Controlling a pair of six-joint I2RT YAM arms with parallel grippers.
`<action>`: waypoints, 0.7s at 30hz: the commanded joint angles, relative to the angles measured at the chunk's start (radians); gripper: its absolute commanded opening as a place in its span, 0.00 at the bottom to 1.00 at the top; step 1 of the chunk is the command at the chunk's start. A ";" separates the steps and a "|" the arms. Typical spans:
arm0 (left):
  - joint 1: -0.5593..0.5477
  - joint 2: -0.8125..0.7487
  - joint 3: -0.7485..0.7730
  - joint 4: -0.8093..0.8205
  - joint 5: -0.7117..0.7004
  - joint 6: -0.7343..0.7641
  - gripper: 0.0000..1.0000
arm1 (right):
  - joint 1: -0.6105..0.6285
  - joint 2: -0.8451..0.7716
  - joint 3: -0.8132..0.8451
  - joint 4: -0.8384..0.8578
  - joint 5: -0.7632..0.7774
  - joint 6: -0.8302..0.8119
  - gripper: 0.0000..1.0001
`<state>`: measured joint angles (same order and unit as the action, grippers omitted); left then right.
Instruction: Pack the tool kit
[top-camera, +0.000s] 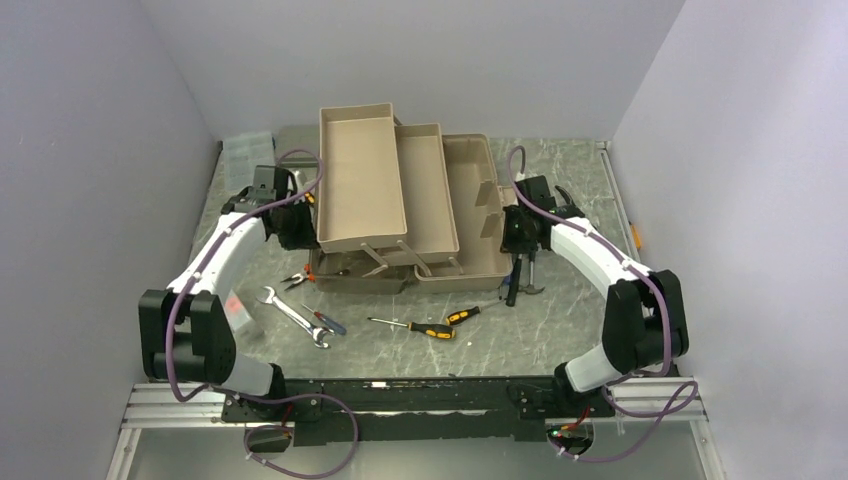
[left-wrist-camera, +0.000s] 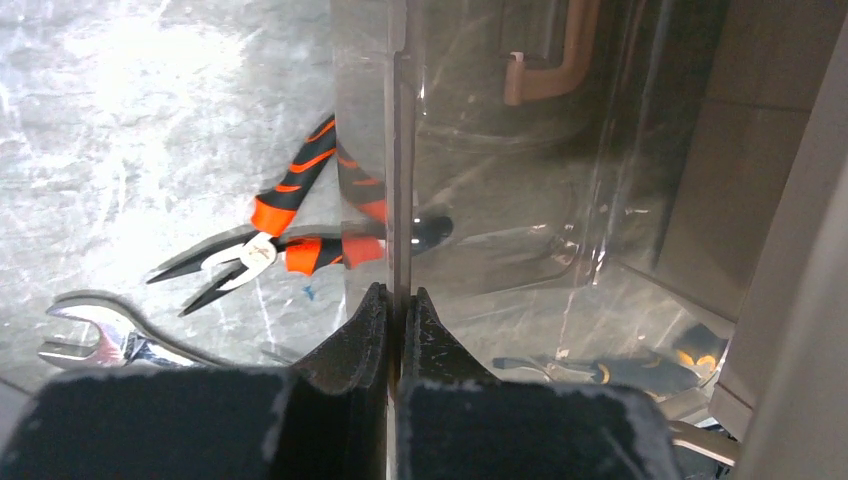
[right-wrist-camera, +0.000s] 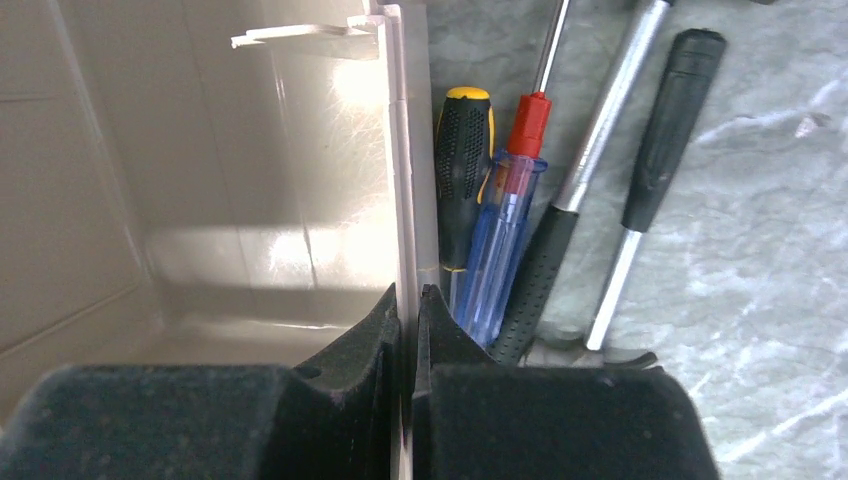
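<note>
The toolbox (top-camera: 470, 190) sits open in the middle of the bench (top-camera: 570, 330). The left claw (left-wrist-camera: 400, 315) pinches its smoky lid (left-wrist-camera: 480, 180), the right claw (right-wrist-camera: 408, 310) pinches its side wall (right-wrist-camera: 400, 150), probably to move it while tools (top-camera: 425, 329) lie outside

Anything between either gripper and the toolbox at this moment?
Nothing visible. The left gripper is shut on the edge of the lid, and the right gripper is shut on the toolbox side wall.
</note>
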<state>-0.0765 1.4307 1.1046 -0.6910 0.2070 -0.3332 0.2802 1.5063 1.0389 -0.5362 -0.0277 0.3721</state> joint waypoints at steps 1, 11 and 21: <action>-0.067 0.009 0.082 0.153 0.088 -0.076 0.00 | -0.026 -0.068 -0.003 0.006 0.015 0.015 0.00; -0.120 0.056 0.019 0.268 0.142 -0.151 0.00 | -0.074 -0.079 -0.005 -0.006 0.016 0.012 0.00; -0.190 0.091 -0.002 0.334 0.168 -0.198 0.00 | -0.132 -0.058 0.025 -0.019 0.026 0.013 0.00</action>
<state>-0.1970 1.5101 1.1030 -0.5259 0.2077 -0.4397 0.1711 1.4658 1.0199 -0.5755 -0.0105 0.3317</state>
